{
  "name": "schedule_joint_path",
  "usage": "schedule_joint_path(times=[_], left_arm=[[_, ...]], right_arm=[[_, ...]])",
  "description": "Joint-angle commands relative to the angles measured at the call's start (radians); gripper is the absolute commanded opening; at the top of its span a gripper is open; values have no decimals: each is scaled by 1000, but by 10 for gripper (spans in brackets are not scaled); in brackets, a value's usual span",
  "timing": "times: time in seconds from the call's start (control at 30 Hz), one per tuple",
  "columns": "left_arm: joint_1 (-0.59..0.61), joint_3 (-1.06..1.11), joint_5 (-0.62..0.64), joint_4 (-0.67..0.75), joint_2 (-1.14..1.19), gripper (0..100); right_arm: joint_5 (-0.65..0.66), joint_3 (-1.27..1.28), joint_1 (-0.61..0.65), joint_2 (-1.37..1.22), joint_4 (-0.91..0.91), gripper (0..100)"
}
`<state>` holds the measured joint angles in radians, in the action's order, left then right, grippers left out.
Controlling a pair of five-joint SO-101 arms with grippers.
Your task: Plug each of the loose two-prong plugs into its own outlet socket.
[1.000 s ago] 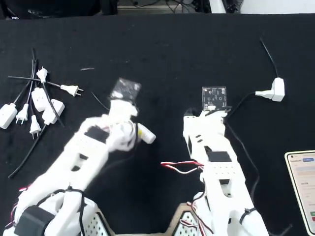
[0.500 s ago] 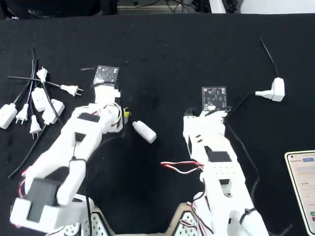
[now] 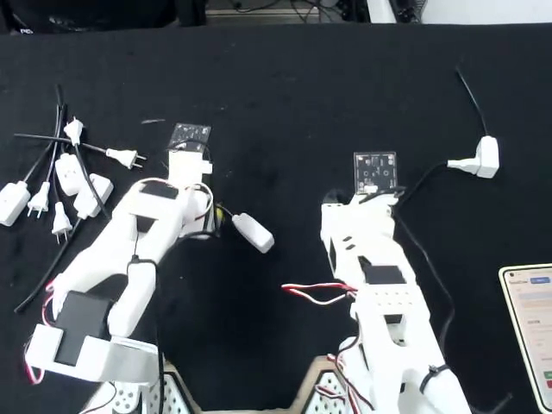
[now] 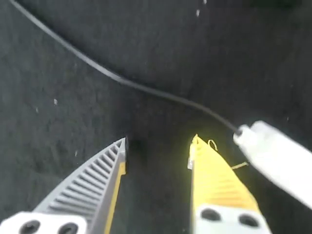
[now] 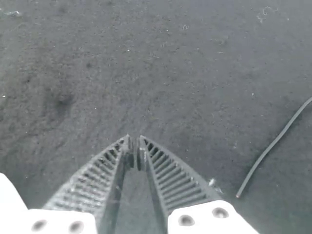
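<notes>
Socket (image 4: 273, 146) loose on the tabletop (image 4: 73, 73), just beside the yellow finger (image 4: 214, 175) of the left claw (image 4: 158, 144), outside its spread-apart fingers, with cord (image 4: 122, 80) running off ahead. Right claw (image 5: 135, 141) pressed together on nothing. Farther out from the left claw, heap of plugs and sockets (image 3: 60, 185), seemingly unmated; well beyond the right claw, a white plug (image 3: 483, 158) already in a socket. Judged barely begun. Holes of the nearest socket out of sight; pairings in the heap too tangled to read.

Open mat (image 3: 293, 95) mid-table; plug tangle (image 3: 72, 177) left.
</notes>
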<state>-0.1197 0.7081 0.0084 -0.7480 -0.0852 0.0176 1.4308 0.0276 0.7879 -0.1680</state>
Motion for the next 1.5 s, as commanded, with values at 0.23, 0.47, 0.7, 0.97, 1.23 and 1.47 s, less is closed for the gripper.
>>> schedule_joint_path(times=[0.23, 0.47, 0.7, 0.97, 1.23, 1.47], left_arm=[[-5, -176, 11, -95, -8, 209], [-133, -228, 115, -78, -8, 209], [-104, -94, 110, 161, -8, 209], [-87, 10, 55, 135, -8, 209], [-81, 7, 41, 91, -8, 209], [-82, 15, 40, -15, -8, 209]], right_arm=[[0, -24, 18, 38, 23, 11], [0, -24, 18, 36, 23, 11], [0, -24, 18, 36, 23, 11], [0, -24, 18, 36, 23, 11], [0, -24, 18, 36, 23, 11], [0, -24, 18, 35, 23, 11]])
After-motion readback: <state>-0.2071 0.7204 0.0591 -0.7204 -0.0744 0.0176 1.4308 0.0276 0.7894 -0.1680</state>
